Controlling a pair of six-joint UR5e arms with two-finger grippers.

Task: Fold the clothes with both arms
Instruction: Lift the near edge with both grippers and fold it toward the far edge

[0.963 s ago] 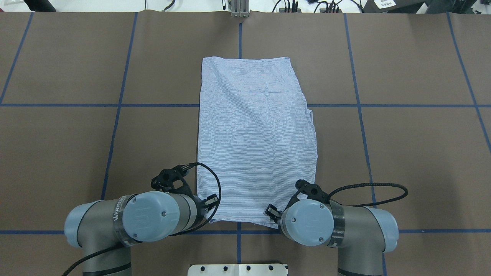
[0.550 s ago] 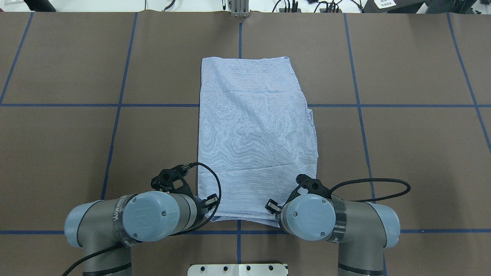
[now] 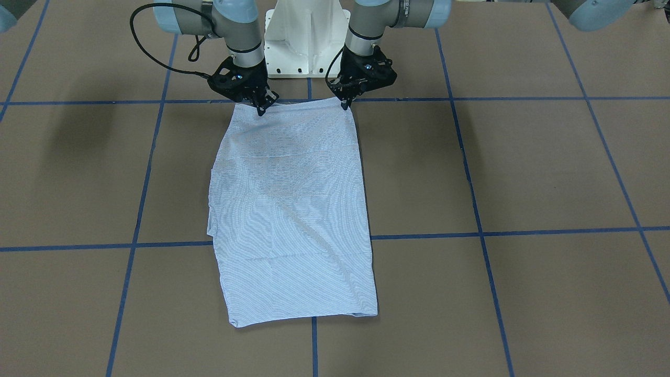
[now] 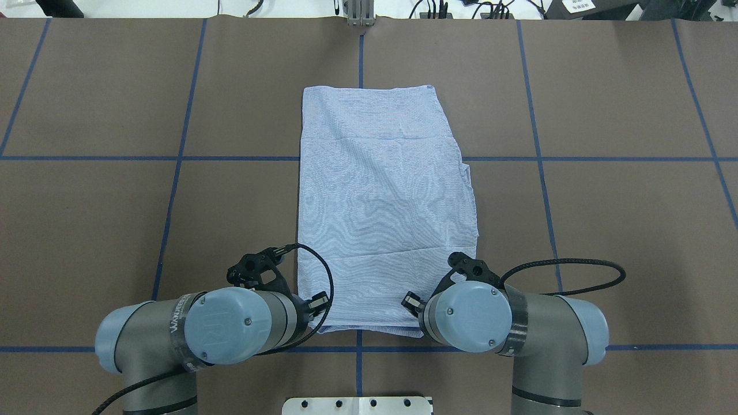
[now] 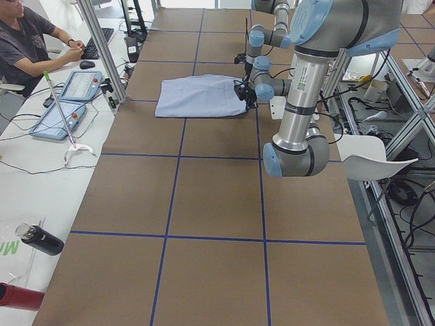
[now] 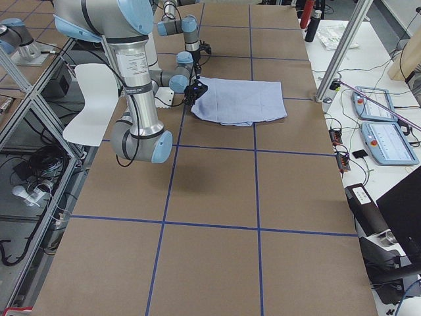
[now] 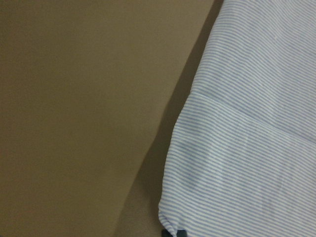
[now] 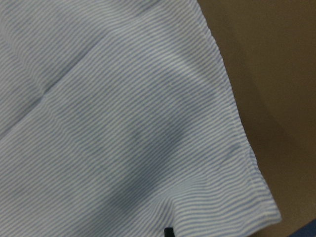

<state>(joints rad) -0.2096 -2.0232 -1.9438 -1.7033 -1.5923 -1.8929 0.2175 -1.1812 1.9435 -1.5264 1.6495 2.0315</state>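
Observation:
The light blue-and-white striped shirt [image 4: 386,202] lies folded into a long rectangle on the brown table, its short near hem toward the robot's base. In the front-facing view both grippers point down at that hem's two corners. My left gripper [image 3: 345,106] pinches the corner on that view's right, its fingers shut on the cloth. On the other corner my right gripper [image 3: 260,111] is also shut. Each wrist view shows striped cloth [image 7: 247,148] [image 8: 123,123] with a corner near the bottom edge. From overhead the wrists hide the fingers.
The white pedestal base [image 3: 306,36] stands just behind the grippers. Blue tape lines [image 4: 179,158] grid the table. In the exterior left view a seated person [image 5: 30,37] and control tablets [image 5: 64,109] are at a side desk beyond the table's far edge.
My right arm has moved forward, away from the base, and the hem corner under it has drawn inward along with it. The left arm has stayed in place.

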